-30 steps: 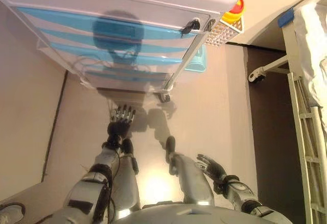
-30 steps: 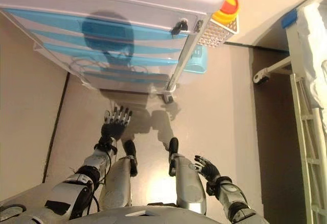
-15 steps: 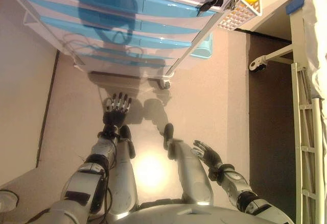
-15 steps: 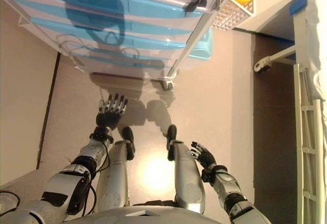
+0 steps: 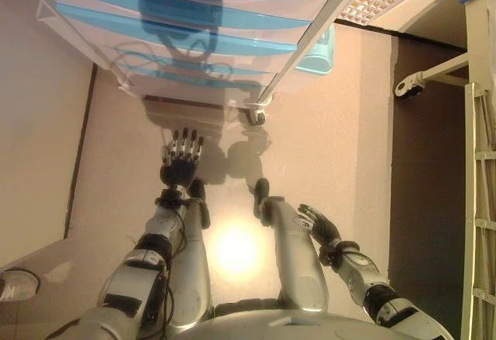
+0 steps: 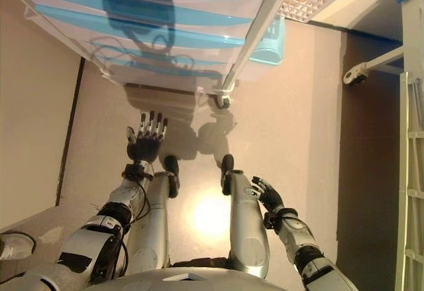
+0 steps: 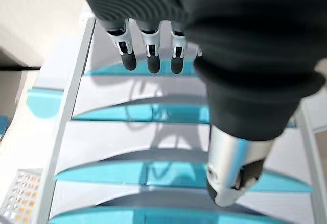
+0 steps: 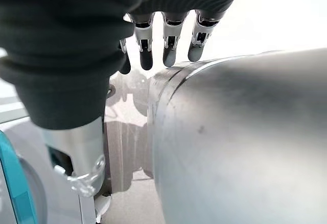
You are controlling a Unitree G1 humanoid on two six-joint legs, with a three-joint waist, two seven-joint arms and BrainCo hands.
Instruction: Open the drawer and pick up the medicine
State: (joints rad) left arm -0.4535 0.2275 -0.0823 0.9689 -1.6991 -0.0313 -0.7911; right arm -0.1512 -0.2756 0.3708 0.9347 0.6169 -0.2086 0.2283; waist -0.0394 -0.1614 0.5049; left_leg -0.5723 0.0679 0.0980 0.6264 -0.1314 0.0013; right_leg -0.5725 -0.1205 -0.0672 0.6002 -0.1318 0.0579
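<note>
- Left eye view showed our right hand low at our side, fingers relaxed, holding nothing.
- Farther out, our left hand was raised with straight fingers, empty, well short of the drawer cabinet.
- Every blue-fronted drawer looked closed (no medicine visible), so we judged opening and picking both remained.
</note>
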